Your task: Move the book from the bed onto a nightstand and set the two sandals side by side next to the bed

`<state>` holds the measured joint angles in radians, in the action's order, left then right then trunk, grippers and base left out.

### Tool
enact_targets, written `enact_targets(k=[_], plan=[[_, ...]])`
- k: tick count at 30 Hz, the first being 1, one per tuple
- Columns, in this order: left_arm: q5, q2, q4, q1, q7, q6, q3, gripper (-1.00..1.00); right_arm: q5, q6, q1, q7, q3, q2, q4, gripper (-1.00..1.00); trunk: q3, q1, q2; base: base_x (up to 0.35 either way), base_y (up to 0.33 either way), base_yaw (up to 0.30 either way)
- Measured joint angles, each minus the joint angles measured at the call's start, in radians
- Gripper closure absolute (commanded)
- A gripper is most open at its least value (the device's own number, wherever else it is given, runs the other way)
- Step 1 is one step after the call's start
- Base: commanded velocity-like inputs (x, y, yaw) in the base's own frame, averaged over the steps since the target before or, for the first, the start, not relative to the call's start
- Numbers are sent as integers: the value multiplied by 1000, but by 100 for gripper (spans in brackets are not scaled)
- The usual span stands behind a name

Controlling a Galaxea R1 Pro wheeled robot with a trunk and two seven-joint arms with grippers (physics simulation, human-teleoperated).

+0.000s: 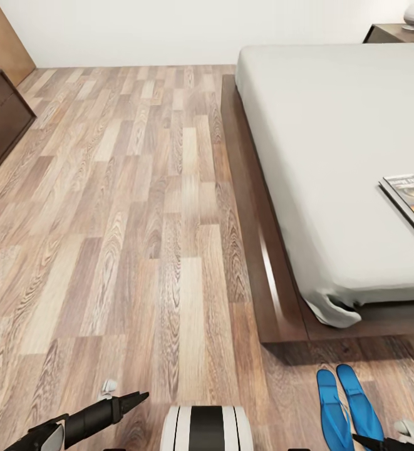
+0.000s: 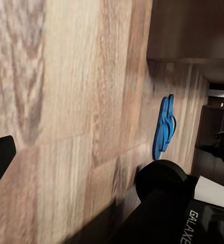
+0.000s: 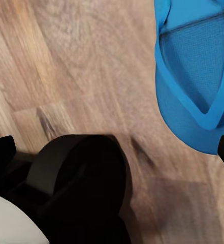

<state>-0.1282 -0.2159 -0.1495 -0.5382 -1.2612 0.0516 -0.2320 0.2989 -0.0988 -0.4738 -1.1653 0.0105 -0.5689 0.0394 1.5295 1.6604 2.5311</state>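
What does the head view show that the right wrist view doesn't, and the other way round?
Head view alone: the bed with the book lying near its right edge, the nightstand in the far corner, and both sandals side by side on the floor by the bed's foot. Right wrist view alone: a close look at one sandal's thin straps and textured sole. Both share the wood-plank floor and blue sandal.
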Motion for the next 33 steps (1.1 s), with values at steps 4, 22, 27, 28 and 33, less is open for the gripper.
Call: enact_targets(k=[4,22,27,28,33], plan=[[0,1,0,0,0,0,1,-100,1,1,0,0,0,0,-4,-100,-15,-2,-1,0,0,0],[-2,0,2,0,-2,1,1,-100,-1,4,0,1,-1,1,-9,-100,-89,-10,-5,0,0,57],[-2,0,2,0,-1,1,1,-100,-1,4,0,2,-1,1,-9,-100,-110,-12,-6,0,0,57],[-2,0,2,0,-1,1,1,-100,-1,4,0,2,-1,1,-9,-100,-114,-13,-7,0,0,22],[-2,0,2,0,-1,2,1,-100,-1,4,0,3,-2,2,-9,-100,-118,-13,-7,0,0,5]])
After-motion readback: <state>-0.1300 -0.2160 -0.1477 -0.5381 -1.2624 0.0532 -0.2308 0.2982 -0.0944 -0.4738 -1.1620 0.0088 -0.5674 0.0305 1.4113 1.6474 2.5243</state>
